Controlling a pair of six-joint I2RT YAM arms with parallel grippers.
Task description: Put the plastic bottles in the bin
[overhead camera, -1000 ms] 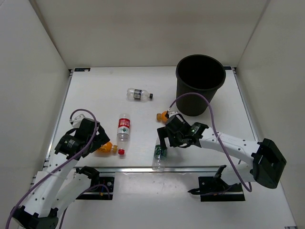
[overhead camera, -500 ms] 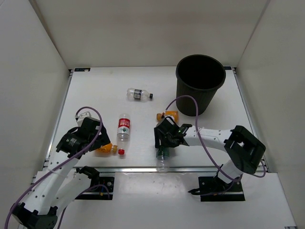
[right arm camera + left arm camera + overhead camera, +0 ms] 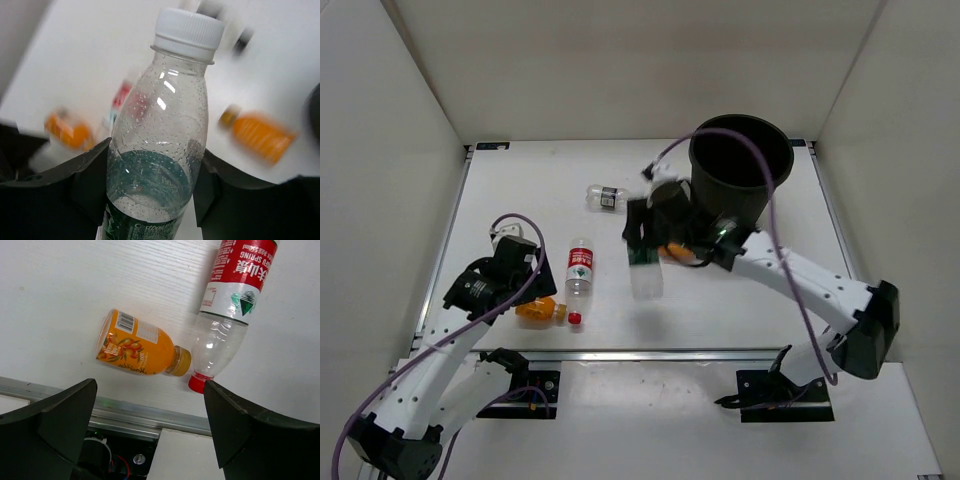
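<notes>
White tabletop, enclosed by pale walls, is bearing the lot.

Item one: clear plastic bottle with green label and white cap (image 3: 160, 150), hanging above the table, not yet over the tall round black plastic bin (image 3: 741, 170). The right gripper (image 3: 642, 248) is clamping its upper half.

Risk: the smooth, droplet-beaded wall is inviting a slip. A low carry is risking a knock on the rim, or a drop onto the orange-filled bottle (image 3: 677, 250) lying beneath the arm.

Item two: left gripper (image 3: 150, 386), jaws spread wide and holding nothing, is hovering over a second orange-filled, orange-capped bottle (image 3: 136, 345). Its neck is lying just beside the red-and-white-labelled clear bottle (image 3: 227, 310), so closing there is likely nudging both.

Item three: dark-labelled, black-capped bottle (image 3: 610, 198), lying apart.
</notes>
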